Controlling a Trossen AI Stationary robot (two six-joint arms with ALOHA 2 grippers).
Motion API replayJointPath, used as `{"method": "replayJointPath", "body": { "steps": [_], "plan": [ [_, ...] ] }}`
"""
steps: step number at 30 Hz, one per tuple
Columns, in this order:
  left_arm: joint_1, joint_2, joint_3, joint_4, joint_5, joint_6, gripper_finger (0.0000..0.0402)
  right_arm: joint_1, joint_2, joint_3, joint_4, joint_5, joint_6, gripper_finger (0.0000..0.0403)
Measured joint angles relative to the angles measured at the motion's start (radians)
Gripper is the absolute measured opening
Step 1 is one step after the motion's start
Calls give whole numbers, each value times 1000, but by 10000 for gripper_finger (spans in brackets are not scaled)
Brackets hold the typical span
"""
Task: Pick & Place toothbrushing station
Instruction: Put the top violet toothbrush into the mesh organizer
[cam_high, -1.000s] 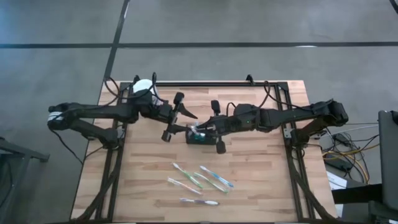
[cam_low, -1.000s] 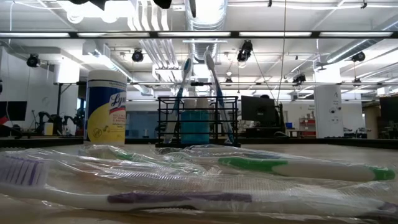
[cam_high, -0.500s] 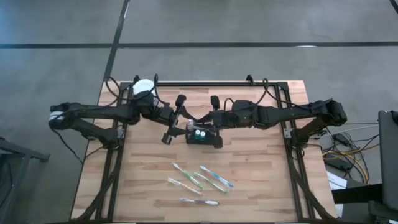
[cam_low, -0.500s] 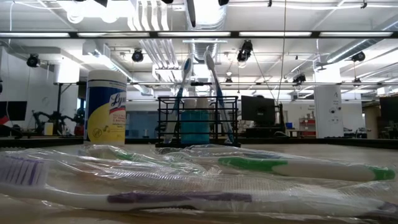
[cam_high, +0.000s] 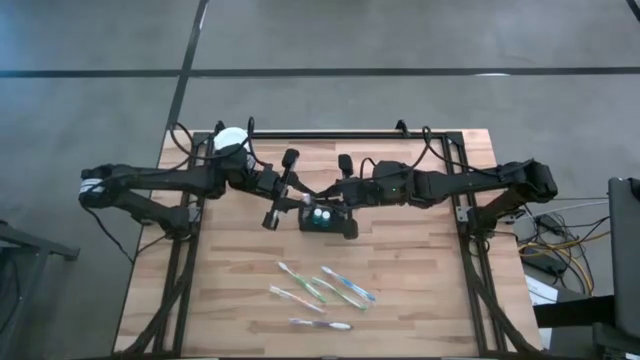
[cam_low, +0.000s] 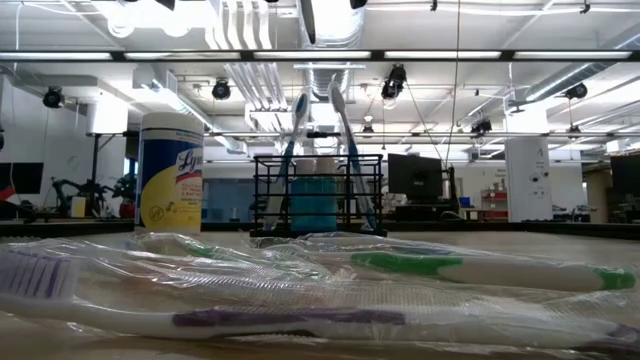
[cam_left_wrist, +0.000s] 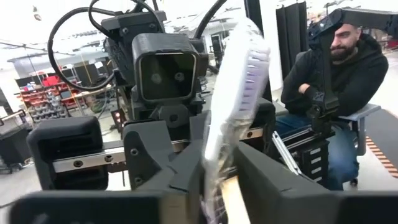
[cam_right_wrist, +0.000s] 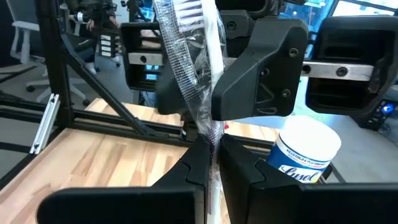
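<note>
brushes: you've got loose wrapped brushes (cam_high: 320, 290) nearest the camera side of the table (cam_high: 420, 270), well apart from the caddy; low view shows a green-handled one (cam_low: 480, 268) and a purple one (cam_low: 200, 318) in clear wrap.
caddy: your black slotted caddy (cam_high: 322, 218) sits mid-table, upright, beyond the loose brushes; low view shows it (cam_low: 318, 195) with two blue-green bottles (cam_low: 314, 202) inside and two brushes standing in it, heads up, leaning together.
left gripper: your left gripper (cam_high: 285, 188) hangs just beside the caddy on the jar side, above the table. Fingers (cam_left_wrist: 155, 168) are closed narrow on a wrapped brush (cam_left_wrist: 230, 112), head with purple bristles pointing up.
right gripper: your right gripper (cam_high: 343, 196) faces the left one across the caddy, just over its far edge. Fingers (cam_right_wrist: 239, 168) are pinched on the same wrapped brush (cam_right_wrist: 193, 56), bristles up, wrap crinkled around it.
jar: white-capped, yellow-label jar (cam_high: 231, 140) stands upright at the far left corner, well apart from the caddy; low view puts it (cam_low: 169, 172) left of the caddy, right wrist view shows it (cam_right_wrist: 306, 152) behind the left gripper.
person: a person (cam_left_wrist: 348, 68) sits beyond the table, arms folded, dark hoodie.
</note>
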Motion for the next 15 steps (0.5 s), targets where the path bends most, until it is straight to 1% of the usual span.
{"method": "replayJointPath", "body": {
  "steps": [5, 11, 15],
  "plan": [
    [1, 0, 0, 2, -2, 2, 21, 1, 0, 0, 0, -3, -6, 18],
    [1, 0, 1, 1, -1, 19, 20, 0, 0, 0, 1, -3, -23, 24],
    [1, -14, 1, -27, 8, 28, 20, 0, -3, -1, -4, -19, -27, 54]
  ]
}}
